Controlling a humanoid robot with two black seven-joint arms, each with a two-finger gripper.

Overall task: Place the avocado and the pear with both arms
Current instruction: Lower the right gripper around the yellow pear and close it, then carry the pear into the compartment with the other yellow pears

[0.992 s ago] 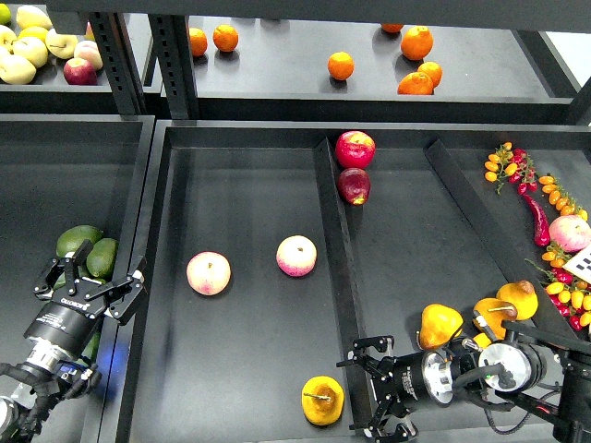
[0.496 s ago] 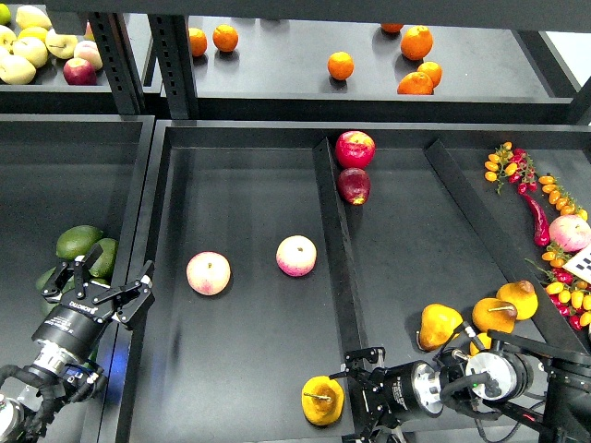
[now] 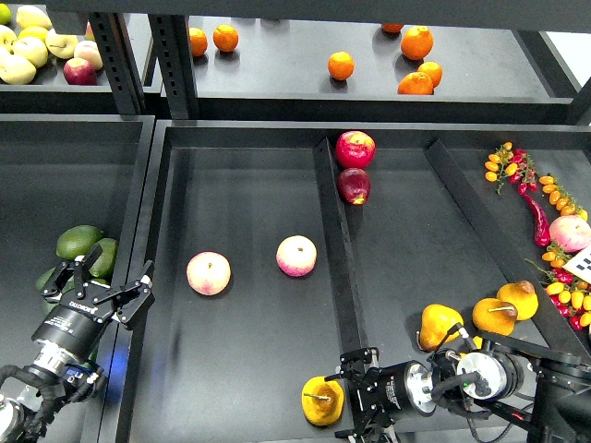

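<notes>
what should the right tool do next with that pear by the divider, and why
Probably close on the pear. The right tool looks open, fingers on either side of the fruit's right edge, at the front of the middle bin beside the divider. Whether the fingers reach far enough around is hard to tell, so ease in slightly first. The left tool hangs open by the avocados.

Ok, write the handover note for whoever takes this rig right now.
Left gripper: open, empty, just short of the avocados in the left bin.
Right gripper: open, beside the pear lying at the front of the middle bin, not closed on it.
More pears lie in the right-hand compartment.
Done: nothing held yet.
Left: grasp an avocado and the pear, then place both.
</notes>
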